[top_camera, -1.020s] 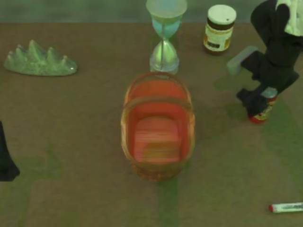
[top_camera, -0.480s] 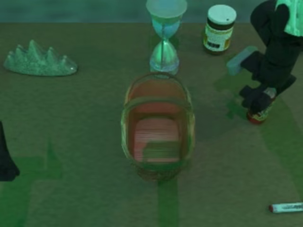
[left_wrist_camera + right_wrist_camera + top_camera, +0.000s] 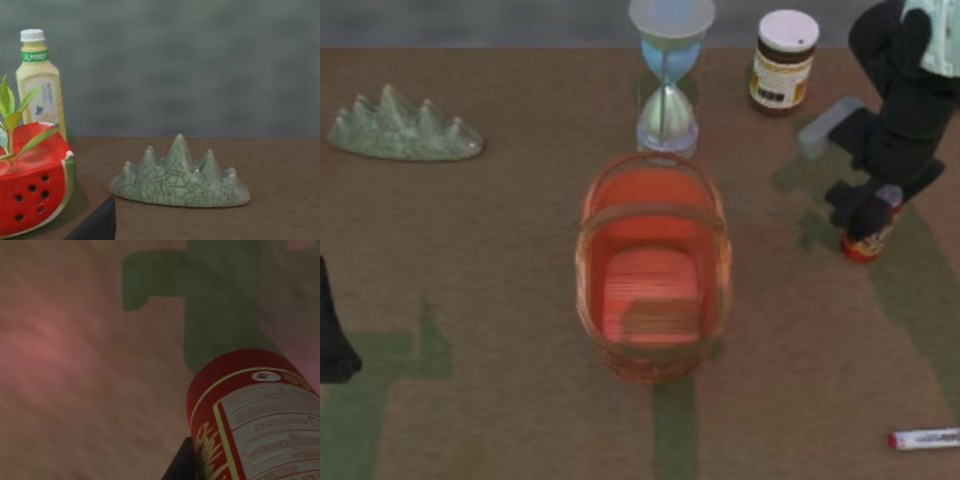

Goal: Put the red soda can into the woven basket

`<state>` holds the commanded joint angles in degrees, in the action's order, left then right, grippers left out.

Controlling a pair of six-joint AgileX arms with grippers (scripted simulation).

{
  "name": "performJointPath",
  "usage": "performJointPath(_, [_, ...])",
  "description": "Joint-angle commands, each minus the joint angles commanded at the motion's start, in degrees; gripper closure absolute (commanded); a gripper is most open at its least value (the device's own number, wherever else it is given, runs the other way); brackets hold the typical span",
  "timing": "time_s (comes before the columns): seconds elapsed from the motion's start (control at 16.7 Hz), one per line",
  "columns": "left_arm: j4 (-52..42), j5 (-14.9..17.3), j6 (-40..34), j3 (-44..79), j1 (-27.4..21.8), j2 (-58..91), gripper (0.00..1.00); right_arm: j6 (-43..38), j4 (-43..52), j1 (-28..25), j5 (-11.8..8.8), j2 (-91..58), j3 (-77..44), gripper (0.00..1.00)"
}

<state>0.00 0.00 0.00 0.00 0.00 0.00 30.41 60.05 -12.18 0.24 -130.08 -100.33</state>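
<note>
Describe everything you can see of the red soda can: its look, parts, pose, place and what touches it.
The red soda can is a small metal-looking cylinder with a silver top and a yellow-edged white label panel of fine print. It stands upright on the brown table at the right side, apart from the woven basket. The right claw is down over its upper part, hiding much of it; a dark finger lies against its side.

Bare table (image 3: 790,300) between red soda can (image 3: 870,240) and woven basket (image 3: 653,268).
</note>
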Motion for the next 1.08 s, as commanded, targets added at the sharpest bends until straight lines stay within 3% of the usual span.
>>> performJointPath(0.18, [0.0, 0.0, 0.0, 0.0, 0.0, 0.0, 0.00, -0.8, -3.5, -0.6, -2.4, 0.1, 0.8, 1.00])
performJointPath(0.42, [0.0, 0.0, 0.0, 0.0, 0.0, 0.0, 0.00, -4.6, -16.6, -1.8, -10.5, 1.0, 4.1, 1.00])
performJointPath(0.6, [0.0, 0.0, 0.0, 0.0, 0.0, 0.0, 0.00, -9.1, -31.7, -2.8, -19.1, 1.8, 7.9, 1.00])
performJointPath(1.08, [0.0, 0.0, 0.0, 0.0, 0.0, 0.0, 0.00, -23.7, -78.7, -5.7, -45.7, 6.7, 21.7, 1.00])
